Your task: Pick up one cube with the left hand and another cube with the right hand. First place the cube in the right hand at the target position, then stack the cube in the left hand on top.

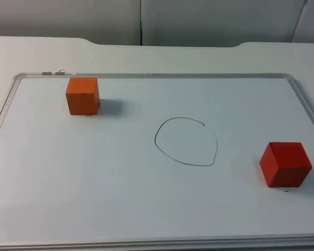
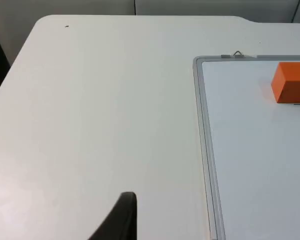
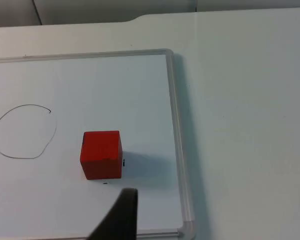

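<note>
Red cube (image 3: 102,154) just beyond right gripper (image 3: 121,215) — orange cube (image 2: 291,82) well apart from left gripper (image 2: 121,217)

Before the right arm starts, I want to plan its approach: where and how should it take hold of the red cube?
Grip the red cube across two opposite upright faces, coming straight down from above. It sits flat on the whiteboard with its top face free, apart from the drawn circle and the frame. It stands square to the whiteboard's edges, so probably align the right end effector to match its faces.

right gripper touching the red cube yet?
Apart. The right wrist view shows bare whiteboard between the right gripper's fingertip and the red cube; the cube sits alone in the top view.
</note>
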You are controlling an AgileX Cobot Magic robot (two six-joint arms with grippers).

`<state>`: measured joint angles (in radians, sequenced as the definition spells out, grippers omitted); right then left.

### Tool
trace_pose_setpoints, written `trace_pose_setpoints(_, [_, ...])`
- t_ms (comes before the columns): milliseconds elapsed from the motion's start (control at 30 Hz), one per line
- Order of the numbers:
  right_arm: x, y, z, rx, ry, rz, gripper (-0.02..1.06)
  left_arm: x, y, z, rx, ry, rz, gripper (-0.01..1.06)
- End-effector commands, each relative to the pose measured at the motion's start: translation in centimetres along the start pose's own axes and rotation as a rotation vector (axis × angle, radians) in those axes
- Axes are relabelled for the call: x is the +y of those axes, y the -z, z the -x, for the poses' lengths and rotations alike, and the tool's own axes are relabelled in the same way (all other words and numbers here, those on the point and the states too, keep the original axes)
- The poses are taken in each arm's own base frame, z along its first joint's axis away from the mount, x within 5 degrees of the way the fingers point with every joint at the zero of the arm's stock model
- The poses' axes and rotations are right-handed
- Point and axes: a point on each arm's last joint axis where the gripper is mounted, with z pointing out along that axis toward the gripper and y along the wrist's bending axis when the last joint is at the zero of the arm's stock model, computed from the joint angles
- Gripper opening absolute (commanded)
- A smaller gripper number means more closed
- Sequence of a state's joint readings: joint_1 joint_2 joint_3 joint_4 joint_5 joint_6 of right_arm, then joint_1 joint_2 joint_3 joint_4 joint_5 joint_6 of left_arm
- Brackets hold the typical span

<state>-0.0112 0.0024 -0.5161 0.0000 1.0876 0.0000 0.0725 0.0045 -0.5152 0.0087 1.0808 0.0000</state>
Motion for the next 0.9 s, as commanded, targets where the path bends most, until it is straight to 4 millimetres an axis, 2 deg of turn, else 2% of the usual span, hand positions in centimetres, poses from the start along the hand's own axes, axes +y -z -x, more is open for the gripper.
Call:
trace_pose_setpoints(0, [0.0,-0.1,-0.1,-0.005,-0.002,-0.004,1.05,-0.1,0.4,0.4,-0.037,0.006,-0.003,1.05])
trace_pose_setpoints(100, [0.0,-0.1,-0.1,-0.005,-0.002,-0.004,1.05,-0.1,1.2,1.2,-0.085,0.006,-0.003,1.05])
trace_pose_setpoints(333, [0.0,-0.1,-0.1,-0.005,-0.002,-0.004,1.05,0.0,0.8,3.8,-0.066,0.006,-0.003,1.05])
trace_pose_setpoints(500, [0.0,-0.1,-0.1,-0.005,-0.002,-0.004,1.05,-0.1,-1.0,7.6,-0.092,0.012,-0.011,1.05])
trace_pose_setpoints(533, [0.0,-0.1,-0.1,-0.005,-0.002,-0.004,1.05,-0.1,-1.0,7.6,-0.092,0.012,-0.011,1.05])
trace_pose_setpoints(700, [0.0,-0.1,-0.1,-0.005,-0.002,-0.004,1.05,-0.1,-4.0,11.8,-0.046,0.015,-0.012,1.05])
trace_pose_setpoints(733, [0.0,-0.1,-0.1,-0.005,-0.002,-0.004,1.05,-0.1,-4.0,11.8,-0.046,0.015,-0.012,1.05])
trace_pose_setpoints(833, [0.0,-0.1,-0.1,-0.005,-0.002,-0.004,1.05,-0.1,-6.1,14.4,-0.023,-0.001,-0.015,1.05])
trace_pose_setpoints(867, [0.0,-0.1,-0.1,-0.005,-0.002,-0.004,1.05,-0.1,-6.1,14.4,-0.023,-0.001,-0.015,1.05])
